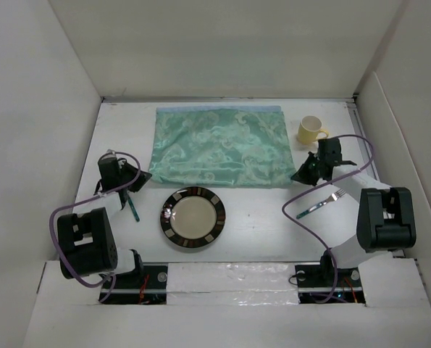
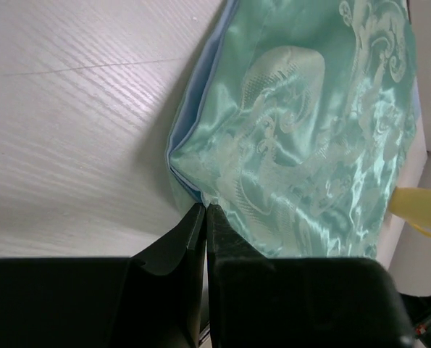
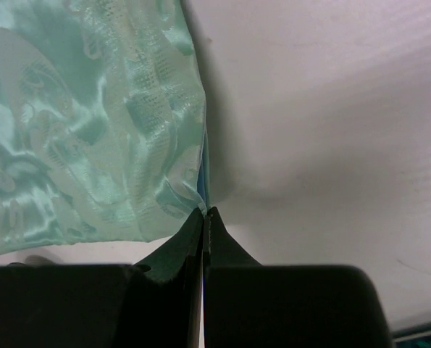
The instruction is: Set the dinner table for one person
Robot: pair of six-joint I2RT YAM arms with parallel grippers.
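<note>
A teal-green patterned cloth mat lies flat on the far middle of the white dinner table. My left gripper is shut on the mat's near left corner. My right gripper is shut on the mat's near right corner. A round plate with a dark patterned rim sits near the front, between the arms. A fork with a teal handle lies right of it. A teal-handled utensil lies left of the plate. A yellow cup stands at the mat's far right.
White panel walls enclose the table on three sides. The yellow cup also shows at the right edge of the left wrist view. Purple cables loop from both arms over the table near the fork and utensil.
</note>
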